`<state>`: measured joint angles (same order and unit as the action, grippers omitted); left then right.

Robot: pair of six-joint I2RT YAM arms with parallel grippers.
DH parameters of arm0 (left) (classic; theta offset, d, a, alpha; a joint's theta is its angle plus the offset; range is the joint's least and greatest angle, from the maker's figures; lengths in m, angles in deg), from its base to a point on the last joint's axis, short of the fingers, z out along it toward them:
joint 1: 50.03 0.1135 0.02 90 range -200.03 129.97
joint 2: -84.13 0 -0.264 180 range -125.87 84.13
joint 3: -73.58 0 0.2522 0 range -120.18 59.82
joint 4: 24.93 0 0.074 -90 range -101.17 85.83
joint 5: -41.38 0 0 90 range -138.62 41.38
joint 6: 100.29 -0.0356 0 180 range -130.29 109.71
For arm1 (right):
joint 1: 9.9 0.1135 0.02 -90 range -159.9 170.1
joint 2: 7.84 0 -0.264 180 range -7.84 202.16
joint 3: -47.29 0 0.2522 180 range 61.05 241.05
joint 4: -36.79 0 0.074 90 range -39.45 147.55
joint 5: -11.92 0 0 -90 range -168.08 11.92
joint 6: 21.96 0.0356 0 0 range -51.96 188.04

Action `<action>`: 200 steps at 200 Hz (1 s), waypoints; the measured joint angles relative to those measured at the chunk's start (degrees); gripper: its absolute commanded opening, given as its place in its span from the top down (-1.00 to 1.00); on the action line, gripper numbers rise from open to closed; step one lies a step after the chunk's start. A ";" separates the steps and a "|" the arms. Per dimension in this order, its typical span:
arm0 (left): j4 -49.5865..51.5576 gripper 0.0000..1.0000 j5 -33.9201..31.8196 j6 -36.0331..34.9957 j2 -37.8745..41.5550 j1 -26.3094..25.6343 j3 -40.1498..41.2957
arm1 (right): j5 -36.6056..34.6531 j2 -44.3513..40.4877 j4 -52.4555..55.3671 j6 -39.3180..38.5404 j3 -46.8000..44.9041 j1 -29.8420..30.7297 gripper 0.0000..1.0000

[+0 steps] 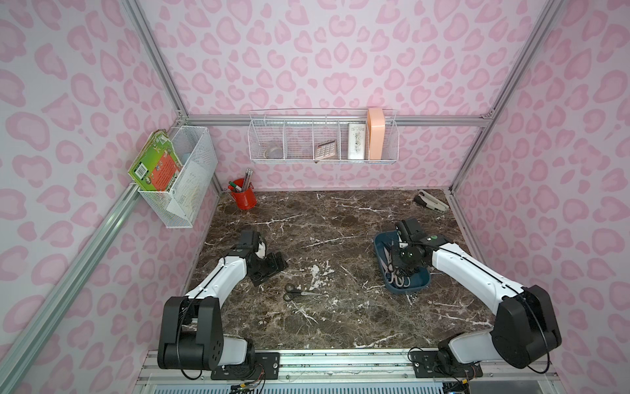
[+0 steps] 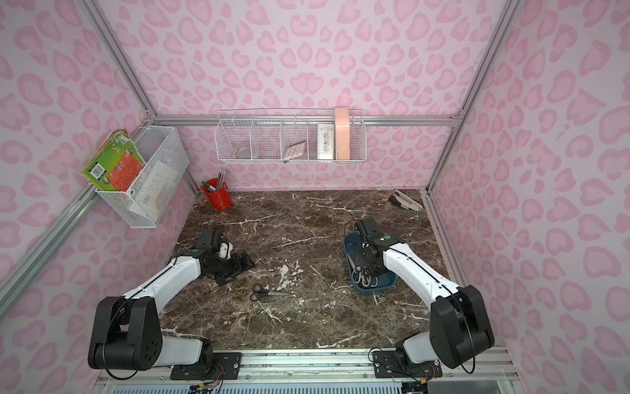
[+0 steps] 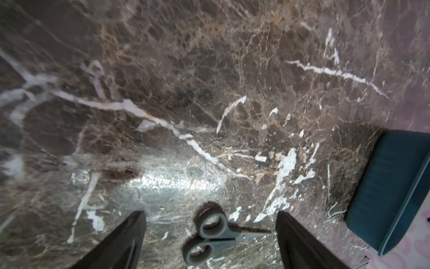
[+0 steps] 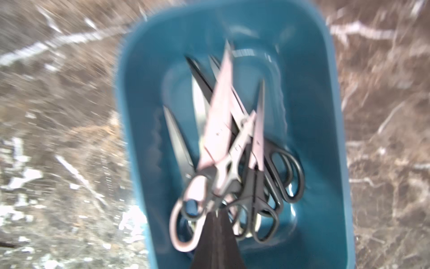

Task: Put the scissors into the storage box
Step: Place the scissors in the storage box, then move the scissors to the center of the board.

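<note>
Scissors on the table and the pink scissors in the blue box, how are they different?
The table scissors have dark grey handles; the pink scissors have pale pink ones. The table scissors lie alone on the marble table; the pink scissors rest on a pile of other scissors inside the storage box. Both have two finger loops and metal blades.

Both arms reach forward from bases at the near edge, as seen in both top views. The left arm [image 1: 221, 274] rises to a bent elbow, and its white forearm angles inward. Its wrist tips the left gripper [image 3: 209, 214] down and toward the centre, with the jaws standing wide apart. The right arm [image 1: 472, 269] mirrors this pose, its forearm angled inward and its wrist turned down. The right gripper [image 4: 214, 219] points steeply downward with its jaws drawn together. The right wrist view is blurred.
</note>
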<state>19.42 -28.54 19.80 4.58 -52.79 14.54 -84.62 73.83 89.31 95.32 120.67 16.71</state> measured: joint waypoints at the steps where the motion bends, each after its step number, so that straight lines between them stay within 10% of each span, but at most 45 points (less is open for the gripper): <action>1: 0.02 -0.84 0.00 0.00 0.04 -0.07 0.04 | 0.02 0.00 0.00 0.02 0.33 0.37 0.57; 58: 2.73 -0.86 1.53 1.62 4.87 -3.19 6.19 | 4.04 5.46 -6.88 3.50 4.87 9.70 0.47; 200: -5.11 -0.87 7.37 9.03 -0.61 -17.84 5.84 | 5.27 5.27 -12.46 5.42 5.79 8.90 0.47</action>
<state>14.30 -21.18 28.82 3.97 -70.63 20.38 -79.36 79.10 76.85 100.74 126.46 25.60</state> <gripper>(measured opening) 0.933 0.264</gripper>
